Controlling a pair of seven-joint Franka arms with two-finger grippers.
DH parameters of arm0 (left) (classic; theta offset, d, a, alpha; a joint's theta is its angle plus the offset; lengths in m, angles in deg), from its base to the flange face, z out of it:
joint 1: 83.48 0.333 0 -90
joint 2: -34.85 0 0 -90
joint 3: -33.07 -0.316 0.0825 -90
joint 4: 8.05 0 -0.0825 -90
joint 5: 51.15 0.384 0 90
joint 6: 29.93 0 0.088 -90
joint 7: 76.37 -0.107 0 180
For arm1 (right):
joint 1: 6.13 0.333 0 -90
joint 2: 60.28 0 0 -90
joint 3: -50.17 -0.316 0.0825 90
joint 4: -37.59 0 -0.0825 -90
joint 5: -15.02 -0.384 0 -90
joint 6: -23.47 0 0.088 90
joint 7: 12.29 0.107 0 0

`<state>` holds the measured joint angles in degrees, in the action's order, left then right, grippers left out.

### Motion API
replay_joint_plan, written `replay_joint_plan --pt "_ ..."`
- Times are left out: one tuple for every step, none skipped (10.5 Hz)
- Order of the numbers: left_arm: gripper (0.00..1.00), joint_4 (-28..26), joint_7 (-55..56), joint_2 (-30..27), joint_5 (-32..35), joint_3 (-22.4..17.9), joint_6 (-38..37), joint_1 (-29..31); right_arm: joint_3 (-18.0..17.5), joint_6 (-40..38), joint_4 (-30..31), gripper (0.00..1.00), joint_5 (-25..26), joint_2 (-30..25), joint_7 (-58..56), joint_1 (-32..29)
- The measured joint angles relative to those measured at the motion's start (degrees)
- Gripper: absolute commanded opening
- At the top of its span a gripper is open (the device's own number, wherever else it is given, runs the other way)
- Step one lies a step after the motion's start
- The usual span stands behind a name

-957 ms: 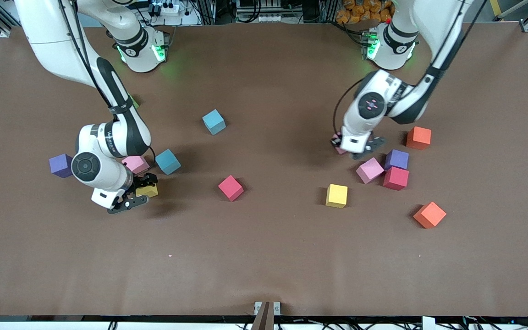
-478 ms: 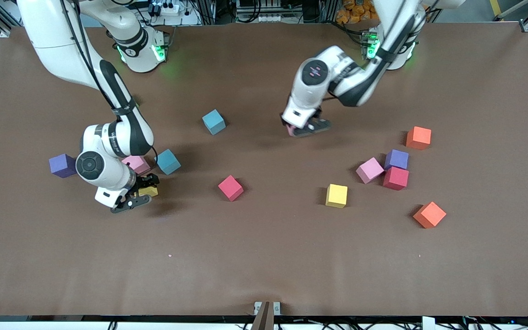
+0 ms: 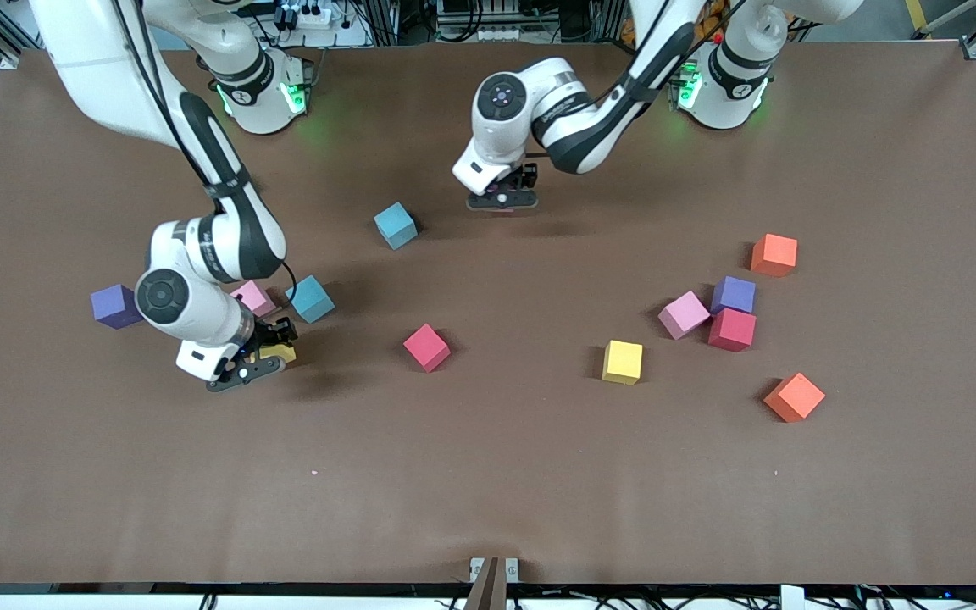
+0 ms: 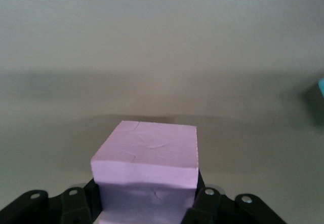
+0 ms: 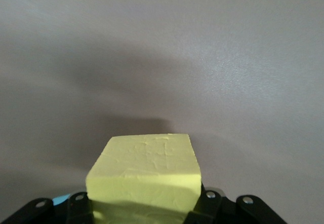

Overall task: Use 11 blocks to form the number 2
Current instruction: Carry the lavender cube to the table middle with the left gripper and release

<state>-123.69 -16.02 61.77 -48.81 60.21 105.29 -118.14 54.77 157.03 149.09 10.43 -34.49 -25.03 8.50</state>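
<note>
Left gripper (image 3: 502, 200) swung its pinched pink block (image 4: 147, 160) over bare worktop (image 3: 488, 474); I've got right gripper (image 3: 261, 362) jaws clamping a yellow block (image 5: 144, 176).

I read the pale pink foam cube (image 4: 147, 168) as matt with fine creases, the yellow foam cube (image 5: 144, 171) matt and slightly pitted, the brown table covering (image 3: 488, 474) dull, and the white arm shells (image 3: 179, 305) glossy plastic.
</note>
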Motion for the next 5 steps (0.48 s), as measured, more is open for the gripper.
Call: replay_joint_plan --pt "0.01 0.47 -2.58 0.84 0.0 -0.17 -0.4 -0.46 0.0 -2.33 0.0 0.0 -0.14 -2.07 0.0 -0.01" --pt "0.02 0.62 -4.73 1.33 0.0 -0.34 -0.64 -0.57 0.0 -4.68 0.01 0.0 -0.22 -3.96 0.0 -0.04" --pt "0.02 0.65 -5.67 1.74 0.13 -0.43 -0.92 -0.65 0.01 -6.34 0.08 0.0 -0.31 -5.22 0.0 -0.05" --pt "0.02 0.65 -5.8 2.19 0.17 -0.47 -1.51 -0.94 0.01 -6.86 0.14 0.0 -0.44 -5.76 0.0 -0.05" --pt "0.02 0.66 -4.63 2.59 0.17 -0.54 -2.91 -1.29 0.01 -6.9 0.17 0.0 -0.55 -5.82 0.0 -0.05"
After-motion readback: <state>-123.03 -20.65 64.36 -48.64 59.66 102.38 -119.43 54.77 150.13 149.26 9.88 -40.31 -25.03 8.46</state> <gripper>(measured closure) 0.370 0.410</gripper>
